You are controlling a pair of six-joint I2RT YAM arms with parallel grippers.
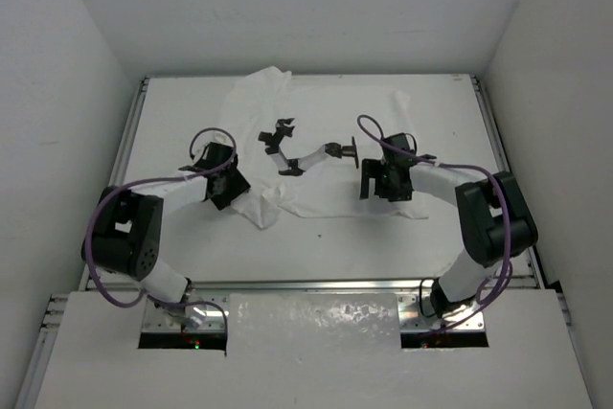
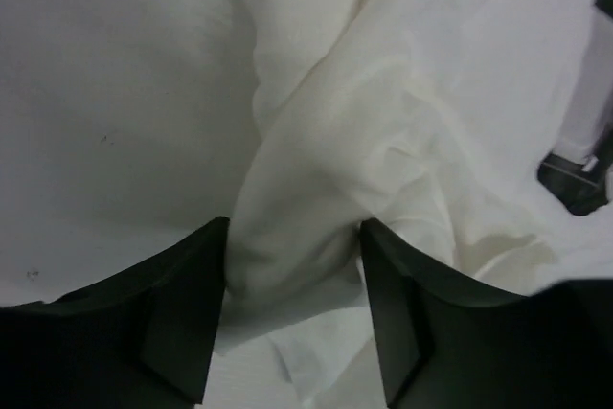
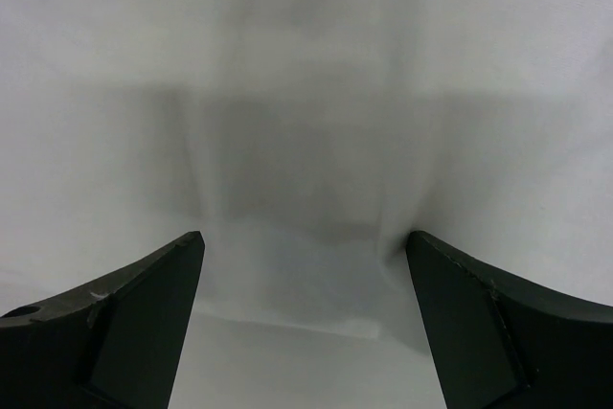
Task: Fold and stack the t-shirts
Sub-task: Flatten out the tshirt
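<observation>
Fabric of the white t-shirt (image 1: 251,102) sprawls rumpled from upper left to centre right of the table (image 1: 316,248). The left gripper (image 2: 293,237) stands released astride a bunched ridge, seemingly lining up a pinch. The right gripper (image 3: 305,246) hangs wide open over flat cloth.

1. Top external: high behind the 6 o'clock edge, looking steeply down over the whole table (image 1: 316,246).
2. Left wrist: close above the t-shirt (image 2: 335,141), near 9 o'clock.
3. Right wrist: close, near 3 o'clock; all three views share that shirt.
</observation>
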